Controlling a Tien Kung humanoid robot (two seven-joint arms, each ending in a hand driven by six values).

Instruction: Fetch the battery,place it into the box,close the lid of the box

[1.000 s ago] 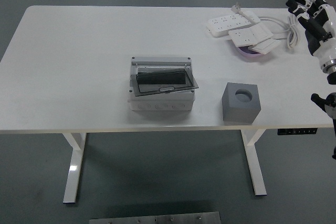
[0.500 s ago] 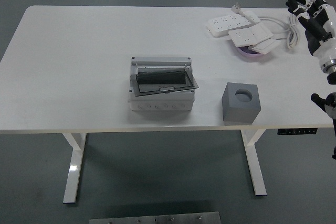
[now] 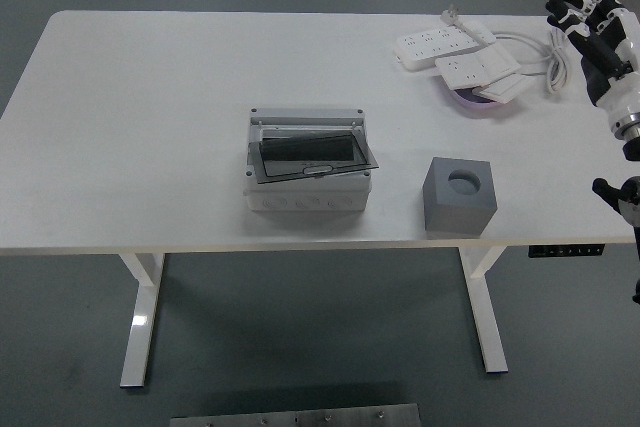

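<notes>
A light grey box (image 3: pixel 308 167) stands at the table's middle, its dark see-through lid (image 3: pixel 312 157) tilted over the opening. To its right sits a grey cube (image 3: pixel 460 195) with a round hole in its top; I cannot tell whether a battery is in it. My right hand (image 3: pixel 590 22) hovers over the table's far right edge, fingers spread and holding nothing. The left arm is out of sight.
Two white power strips (image 3: pixel 445 44) with their cable (image 3: pixel 540 52) lie at the back right, partly over a purple dish (image 3: pixel 480 100). The white table (image 3: pixel 150 117) has a bare left half.
</notes>
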